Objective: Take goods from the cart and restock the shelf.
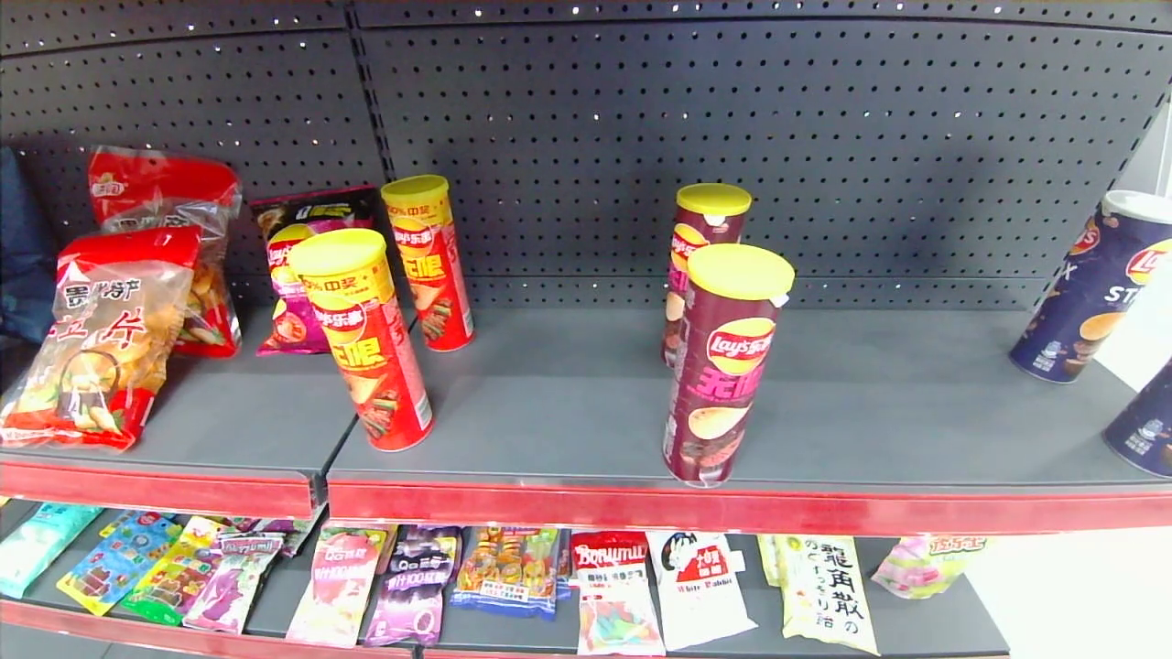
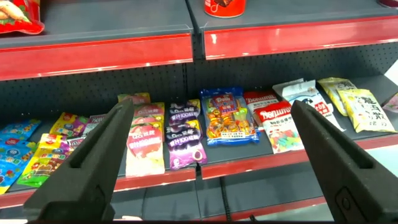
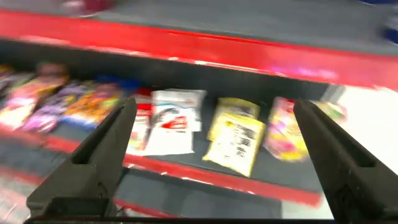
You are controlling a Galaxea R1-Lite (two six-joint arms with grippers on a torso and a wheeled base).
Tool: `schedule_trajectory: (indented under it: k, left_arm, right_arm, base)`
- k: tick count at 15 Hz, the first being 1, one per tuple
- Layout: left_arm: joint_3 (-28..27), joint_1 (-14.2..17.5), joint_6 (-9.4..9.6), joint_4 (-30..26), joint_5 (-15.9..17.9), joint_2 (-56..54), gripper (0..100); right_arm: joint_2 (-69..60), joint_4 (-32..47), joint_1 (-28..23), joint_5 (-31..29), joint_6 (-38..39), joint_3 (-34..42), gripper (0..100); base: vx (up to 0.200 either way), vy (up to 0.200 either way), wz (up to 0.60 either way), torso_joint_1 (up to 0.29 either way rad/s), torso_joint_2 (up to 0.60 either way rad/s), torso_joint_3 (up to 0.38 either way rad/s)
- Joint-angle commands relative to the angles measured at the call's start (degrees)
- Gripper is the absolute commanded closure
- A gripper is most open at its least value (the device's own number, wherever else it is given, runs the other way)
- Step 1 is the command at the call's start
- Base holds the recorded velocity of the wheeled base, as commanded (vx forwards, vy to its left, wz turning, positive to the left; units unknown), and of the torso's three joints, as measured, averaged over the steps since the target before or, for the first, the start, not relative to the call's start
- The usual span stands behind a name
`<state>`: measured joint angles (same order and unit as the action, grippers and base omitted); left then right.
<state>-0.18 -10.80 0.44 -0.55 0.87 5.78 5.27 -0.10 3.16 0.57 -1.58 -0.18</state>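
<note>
On the upper grey shelf (image 1: 568, 403) stand two red chip cans (image 1: 366, 339), two maroon chip cans (image 1: 723, 366) and dark blue cans (image 1: 1090, 288) at the far right. My left gripper (image 2: 211, 165) is open and holds nothing, facing the lower shelf's candy bags (image 2: 227, 118). My right gripper (image 3: 214, 162) is open too with nothing in it, in front of the lower shelf's white and yellow packets (image 3: 239, 137).
Red snack bags (image 1: 101, 339) and a purple bag (image 1: 307, 275) fill the upper shelf's left end. A red shelf lip (image 1: 732, 508) runs along the front. Bare shelf lies between the maroon cans and the blue cans. Packets (image 1: 513, 572) line the lower shelf.
</note>
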Motion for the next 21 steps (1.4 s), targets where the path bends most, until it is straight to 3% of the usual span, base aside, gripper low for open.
schedule_trajectory:
  k: [1,15,18,21]
  left_arm:
    - [0.0,0.0,0.00,0.0,0.0,0.0,0]
    - [0.0,0.0,0.00,0.0,0.0,0.0,0]
    - [0.0,0.0,0.00,0.0,0.0,0.1,0]
    - [0.0,0.0,0.00,0.0,0.0,0.0,0]
  right_arm:
    - [-4.4,-0.1,-2.6,1.0,-0.2,0.2,0]
    - [-5.2,0.1,-2.9,1.9,1.4,0.2,0]
    - [-5.2,0.1,-2.9,1.9,1.3,0.2,0]
    - [-5.2,0.0,-2.9,1.9,1.3,0.2,0]
  base:
    - [0.000,0.000,0.00,0.000,0.00,0.000]
    - [0.000,0.000,0.00,0.000,0.00,0.000]
    - [0.000,0.000,-0.60,0.002,0.00,0.001]
    - [0.000,0.000,0.00,0.000,0.00,0.000]
